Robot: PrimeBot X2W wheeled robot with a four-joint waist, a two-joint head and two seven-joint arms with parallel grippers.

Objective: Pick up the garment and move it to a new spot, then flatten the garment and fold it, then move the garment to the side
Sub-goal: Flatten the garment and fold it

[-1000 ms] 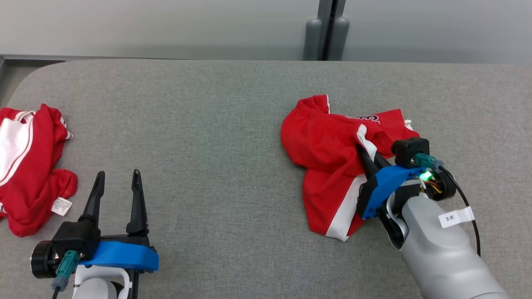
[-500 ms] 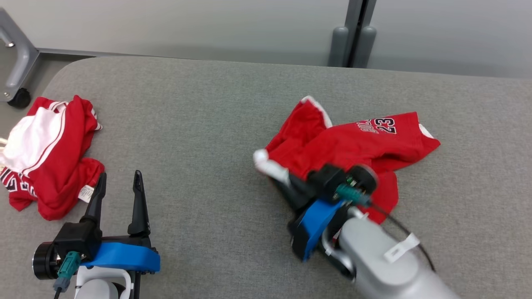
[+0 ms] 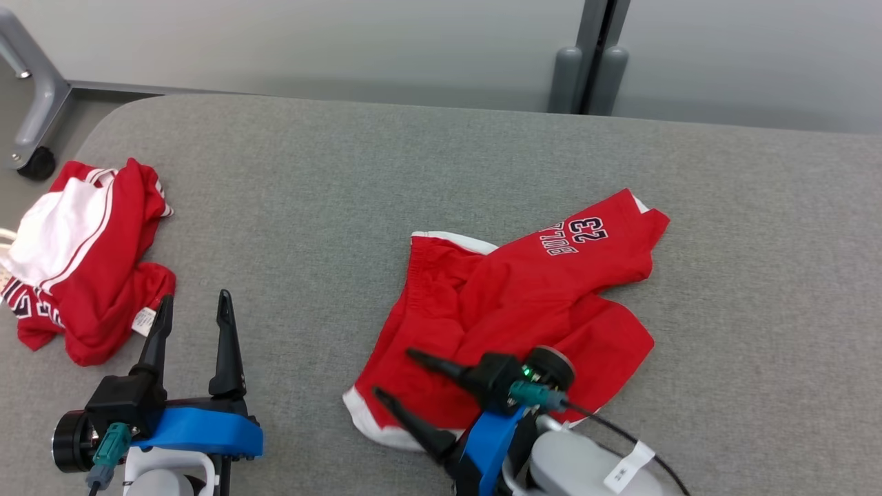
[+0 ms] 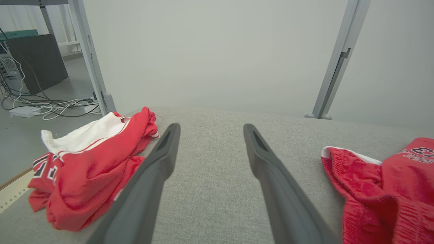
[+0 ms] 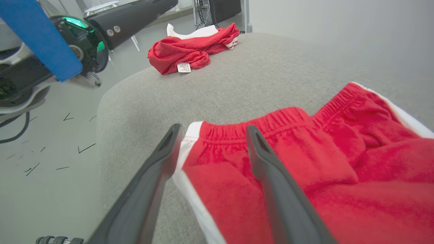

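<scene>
Shorts [image 3: 524,310], red with white trim, lie rumpled on the grey table [image 3: 331,172], right of its middle and close to its near edge. Your right pincer [image 3: 394,373] is spread wide and holds nothing. It hangs over their near-left corner with its fingers pointing towards your left. In the right wrist view one finger is over red cloth just below the waistband [image 5: 257,125] and the other is over bare table just outside the white hem, so that hem runs between the two. Whether either finger touches the cloth you cannot tell. From that corner the long axis runs away from you and to your right, ending at the leg with the printed 23 [image 3: 586,231], which lies crossed over the rest. That makes this probably the moment to begin flattening. Your left pincer [image 3: 194,297] is also spread and empty. It rests over bare table well to the left, between the shorts and a second garment [image 3: 89,289] heaped at the table's left edge. Your right arm is much the nearer, so the shorts lie under and beyond it, while the left must reach across to its right to take the waistband's far corner. Leave the heap alone.
</scene>
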